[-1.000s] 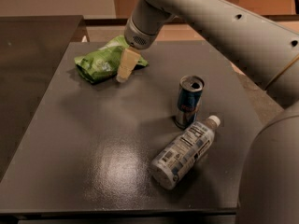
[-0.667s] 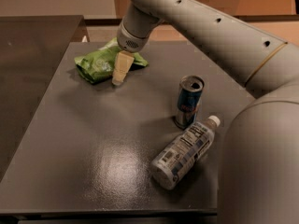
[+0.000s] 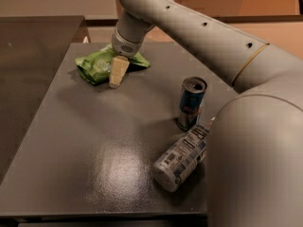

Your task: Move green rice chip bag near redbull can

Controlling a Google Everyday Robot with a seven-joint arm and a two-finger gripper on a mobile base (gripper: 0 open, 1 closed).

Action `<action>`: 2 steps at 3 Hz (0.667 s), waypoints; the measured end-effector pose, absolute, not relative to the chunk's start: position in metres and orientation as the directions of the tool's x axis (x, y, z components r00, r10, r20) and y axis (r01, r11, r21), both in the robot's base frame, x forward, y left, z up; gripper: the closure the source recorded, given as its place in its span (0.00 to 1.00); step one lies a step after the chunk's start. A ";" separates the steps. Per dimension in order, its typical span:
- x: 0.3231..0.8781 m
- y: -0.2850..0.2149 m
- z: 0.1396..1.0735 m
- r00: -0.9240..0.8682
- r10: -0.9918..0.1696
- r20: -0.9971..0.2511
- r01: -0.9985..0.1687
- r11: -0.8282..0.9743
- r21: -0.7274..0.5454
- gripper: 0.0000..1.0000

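Note:
The green rice chip bag (image 3: 96, 66) lies crumpled at the far left of the dark table (image 3: 94, 141). My gripper (image 3: 116, 78) comes down from the arm above and sits at the bag's right side, touching or just in front of it, its tip on or near the table. The redbull can (image 3: 191, 103) stands upright right of the table's middle, well apart from the bag and the gripper.
A clear plastic bottle (image 3: 182, 157) with a white label lies on its side just in front of the can, near the table's right edge. My arm's bulky segment (image 3: 255, 164) fills the lower right. A second dark surface (image 3: 33, 56) adjoins on the left.
The gripper has shifted slightly left and down at the bag's right side. The bag, the can and the bottle have not moved.

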State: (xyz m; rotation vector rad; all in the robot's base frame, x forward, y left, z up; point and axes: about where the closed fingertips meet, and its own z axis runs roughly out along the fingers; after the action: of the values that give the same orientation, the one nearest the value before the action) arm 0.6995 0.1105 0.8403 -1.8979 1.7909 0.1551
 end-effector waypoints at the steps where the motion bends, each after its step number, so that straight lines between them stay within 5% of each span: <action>1: 0.701 0.108 0.850 0.109 -0.898 -0.427 -0.956 0.022 -0.291 0.39; 2: 0.701 0.101 0.862 0.101 -0.899 -0.427 -0.955 0.033 -0.296 0.62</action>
State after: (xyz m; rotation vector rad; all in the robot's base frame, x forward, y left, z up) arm 0.7007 0.1013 0.8620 -1.8734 1.8064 0.1434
